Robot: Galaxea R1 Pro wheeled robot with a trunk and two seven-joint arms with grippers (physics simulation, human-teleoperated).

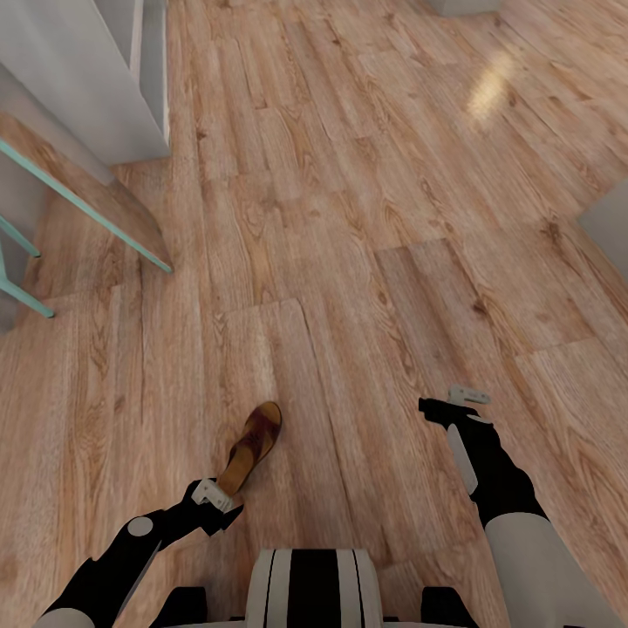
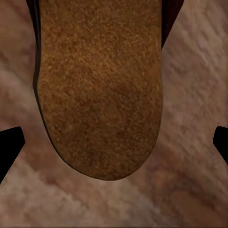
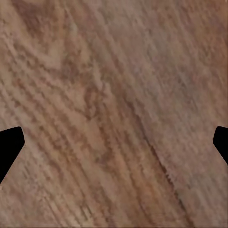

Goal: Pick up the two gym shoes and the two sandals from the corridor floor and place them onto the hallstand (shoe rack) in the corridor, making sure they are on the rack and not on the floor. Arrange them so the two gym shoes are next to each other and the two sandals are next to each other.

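One brown leather sandal (image 1: 251, 447) lies on the wood-plank corridor floor (image 1: 366, 227), just ahead of my base and toe pointing away. My left gripper (image 1: 218, 503) hovers at its heel end, open. In the left wrist view the tan footbed of the sandal (image 2: 99, 85) sits between the widely spread dark fingertips (image 2: 9, 147), which are not touching it. My right gripper (image 1: 449, 401) is open over bare floor (image 3: 114, 95) to the right, holding nothing. The other sandal and both gym shoes are out of view.
A pale grey furniture unit (image 1: 131, 78) stands at the upper left, with a wood-toned panel edged in teal (image 1: 87, 205) slanting below it. Other pale grey corners show at the right edge (image 1: 610, 227) and the top (image 1: 462, 7).
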